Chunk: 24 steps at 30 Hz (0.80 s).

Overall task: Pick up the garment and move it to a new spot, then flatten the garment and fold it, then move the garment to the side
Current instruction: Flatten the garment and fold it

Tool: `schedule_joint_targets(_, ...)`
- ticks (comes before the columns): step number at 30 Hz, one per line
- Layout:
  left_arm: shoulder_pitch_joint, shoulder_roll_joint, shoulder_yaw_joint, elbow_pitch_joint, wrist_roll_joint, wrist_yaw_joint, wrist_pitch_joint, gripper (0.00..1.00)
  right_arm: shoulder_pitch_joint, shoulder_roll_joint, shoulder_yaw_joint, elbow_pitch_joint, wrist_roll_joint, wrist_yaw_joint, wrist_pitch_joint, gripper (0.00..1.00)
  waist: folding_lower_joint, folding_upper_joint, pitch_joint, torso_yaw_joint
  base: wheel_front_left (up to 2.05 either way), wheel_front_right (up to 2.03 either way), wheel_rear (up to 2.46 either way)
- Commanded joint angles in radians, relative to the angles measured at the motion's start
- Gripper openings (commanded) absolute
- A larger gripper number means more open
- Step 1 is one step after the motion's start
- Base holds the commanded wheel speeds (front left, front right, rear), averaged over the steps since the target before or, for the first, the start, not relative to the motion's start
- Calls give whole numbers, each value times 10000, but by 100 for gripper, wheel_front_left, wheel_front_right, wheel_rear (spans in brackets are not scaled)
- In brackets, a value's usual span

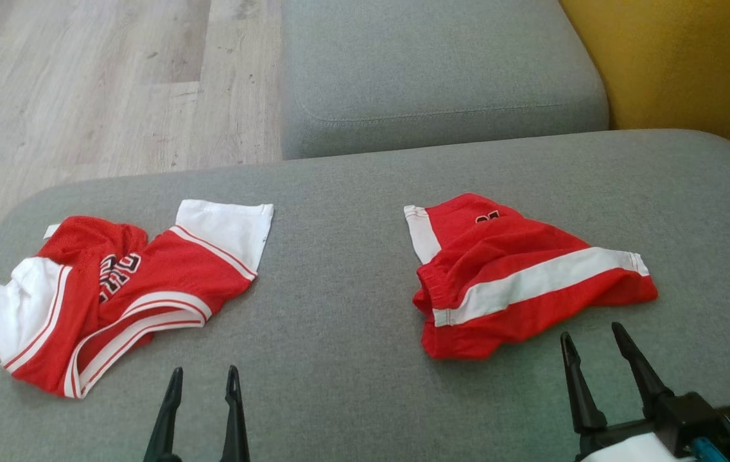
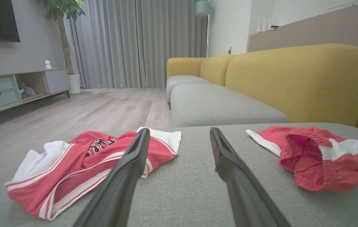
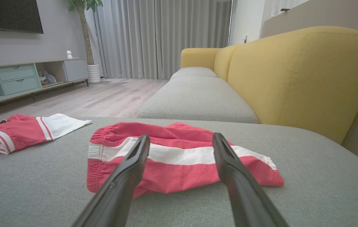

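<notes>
Two crumpled red garments lie on the grey cushion (image 1: pixel 345 256). On the left is a jersey (image 1: pixel 146 282) with white sleeves and black lettering. On the right is a pair of shorts (image 1: pixel 519 276) with a white stripe. My left gripper (image 1: pixel 204 369) stands open just in front of the jersey's lower right hem, and nothing sits between its fingers. In the left wrist view the left gripper (image 2: pixel 179 129) points at bare cushion between jersey (image 2: pixel 81 160) and shorts (image 2: pixel 317 157). My right gripper (image 1: pixel 591 330) is open just short of the shorts' near edge. In the right wrist view the right gripper (image 3: pixel 181 135) frames the shorts (image 3: pixel 179 176).
A second grey seat cushion (image 1: pixel 435 70) lies beyond, with the yellow backrest (image 1: pixel 692 64) along the right. Wooden floor (image 1: pixel 82 83) drops away at the far left. A TV cabinet (image 2: pixel 12 88) and curtains (image 2: pixel 141 41) stand far across the room.
</notes>
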Motion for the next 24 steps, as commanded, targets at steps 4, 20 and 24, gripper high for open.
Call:
schedule_joint_targets(4,-449,-77,253,-179,5,98,-93,100,-260,-51,243,-290,-120,-7,-38,100,1,-1,23,25,0,0,0)
schedule_joint_targets(20,-473,-77,20,-145,39,187,-93,100,-218,-51,349,-220,-163,-7,-38,100,1,-1,-17,73,0,0,0)
schedule_joint_targets(24,-453,-77,-115,-52,-86,126,-93,100,-228,-51,448,-231,-199,-7,-38,100,1,-1,70,-79,0,0,0)
